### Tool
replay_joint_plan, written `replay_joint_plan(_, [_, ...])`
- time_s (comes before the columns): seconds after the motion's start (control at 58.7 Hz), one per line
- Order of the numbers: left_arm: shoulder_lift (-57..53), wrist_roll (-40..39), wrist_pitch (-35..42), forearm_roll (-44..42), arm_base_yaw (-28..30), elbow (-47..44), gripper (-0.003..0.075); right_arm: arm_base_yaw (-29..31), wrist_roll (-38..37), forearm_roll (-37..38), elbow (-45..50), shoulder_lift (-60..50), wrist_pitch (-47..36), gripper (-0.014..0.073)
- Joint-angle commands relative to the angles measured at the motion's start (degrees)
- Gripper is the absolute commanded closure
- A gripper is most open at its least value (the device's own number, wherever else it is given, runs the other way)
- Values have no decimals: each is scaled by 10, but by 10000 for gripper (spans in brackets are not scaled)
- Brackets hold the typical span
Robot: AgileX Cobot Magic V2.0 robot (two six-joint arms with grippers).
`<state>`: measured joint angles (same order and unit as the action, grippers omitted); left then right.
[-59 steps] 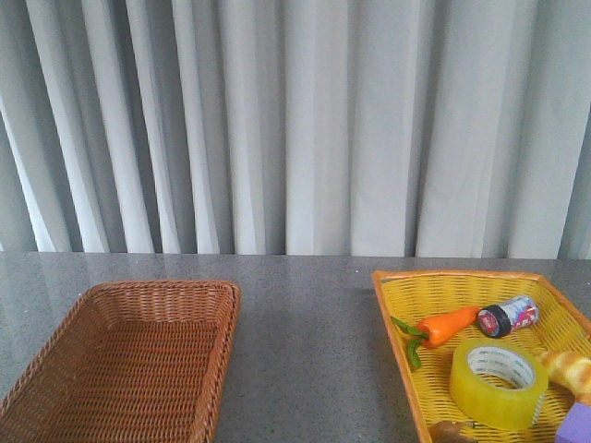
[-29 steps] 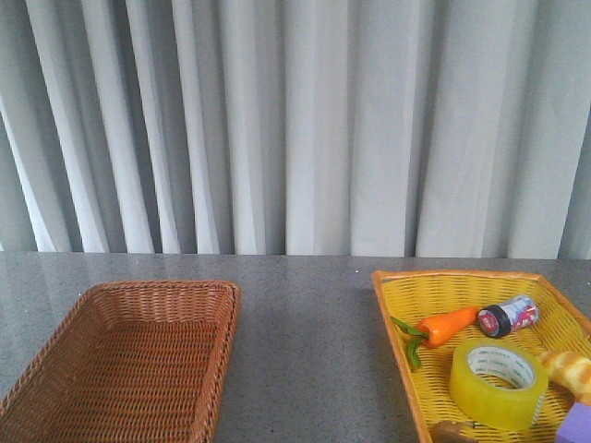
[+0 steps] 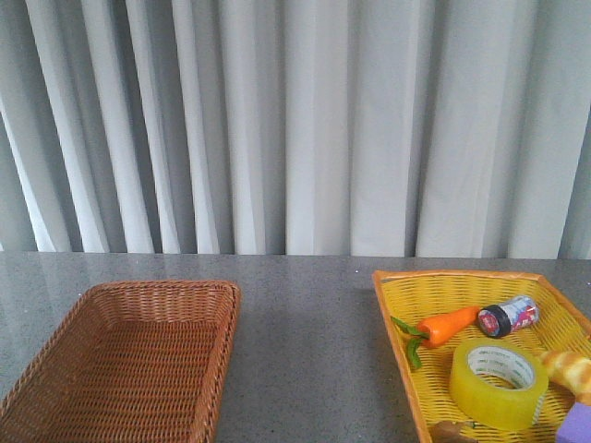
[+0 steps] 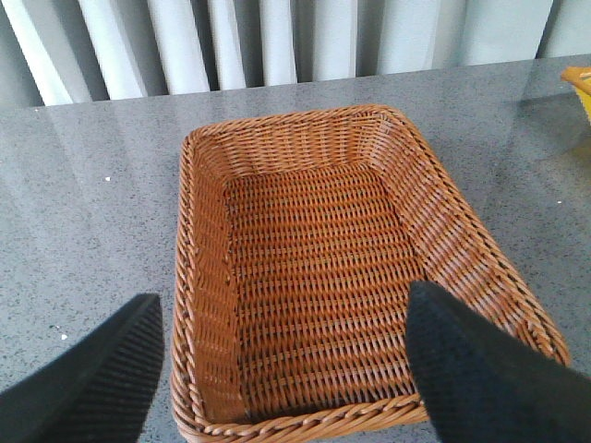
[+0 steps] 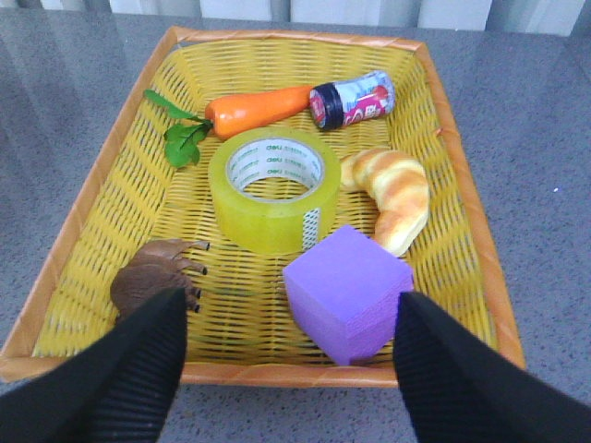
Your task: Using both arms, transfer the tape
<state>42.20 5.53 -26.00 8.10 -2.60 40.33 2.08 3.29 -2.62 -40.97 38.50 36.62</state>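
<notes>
Right wrist view: my right pincer (image 5: 286,369) hangs with fingers apart above the yellow basket (image 5: 462,203), framing the tape (image 5: 274,189) lying flat inside. My left pincer (image 4: 282,369), fingers apart, waits over the brown basket (image 4: 199,277).

The tape (image 5: 274,192) is a wide roll of see-through yellow packing tape with a white printed core. It lies flat, hole facing up, inside the yellow basket (image 5: 88,194), near its middle. It sits ahead of the right tool (image 5: 288,369), roughly centred between the two spread black fingers (image 5: 120,374) and clear of both. In the front view the tape (image 3: 498,382) shows at the lower right.
</notes>
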Motion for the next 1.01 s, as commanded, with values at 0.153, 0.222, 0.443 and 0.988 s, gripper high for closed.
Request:
replay_joint_plan(0.153, [35, 32, 22, 48, -41, 22, 167, 4, -1, -6, -26, 27, -30, 106])
replay_joint_plan(0.222, [51, 57, 2, 53, -80, 36, 167, 4, -2, -6, -38, 53, -21, 110])
replay_joint_plan(0.443, [112, 77, -34, 53, -174, 73, 167, 3, 32, -9, -118, 173, 41, 139])
replay_joint_plan(0.988, [163, 77, -34, 53, -239, 73, 167, -84, 30, 30, -386, 493, 178, 145])
